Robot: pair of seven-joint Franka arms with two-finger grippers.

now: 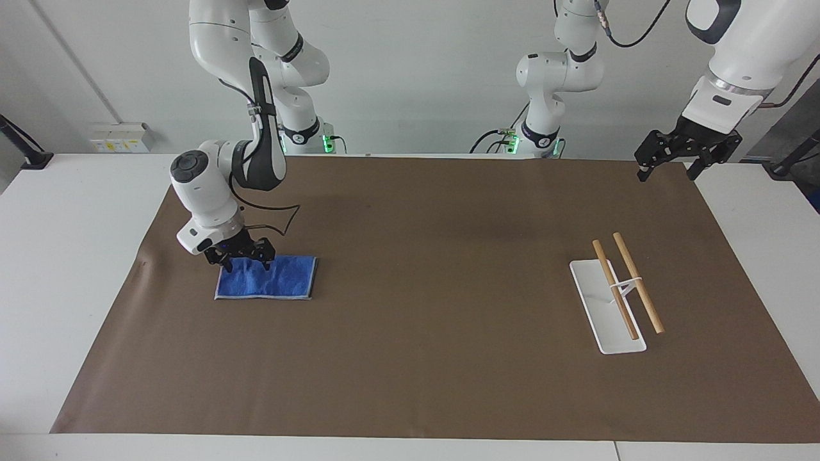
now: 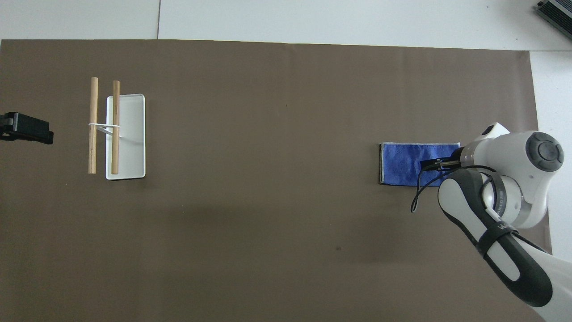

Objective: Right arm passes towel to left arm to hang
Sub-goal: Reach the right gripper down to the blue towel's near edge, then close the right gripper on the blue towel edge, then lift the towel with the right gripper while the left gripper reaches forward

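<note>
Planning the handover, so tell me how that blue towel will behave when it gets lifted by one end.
The towel is folded cloth with a crinkled surface, so it will probably droop and unfold. It looks thin and likely light. The right end effector sits at its end, so most would hang.

Bright-blue towel (image 1: 275, 278), pale-edged; brown mat (image 1: 423, 269); white tray (image 1: 599, 301); tan rods (image 1: 631, 282).

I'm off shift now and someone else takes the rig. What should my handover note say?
Right gripper: down at the towel's edge nearer the robots, at the right arm's end; grip not confirmed.
Left gripper: waits raised, open, over the mat's corner at the left arm's end.
Towel: flat, folded on the mat.
Rack: bare, at the left arm's end.
Done: approach.
Left: grasp, lift, handover, hanging.
</note>
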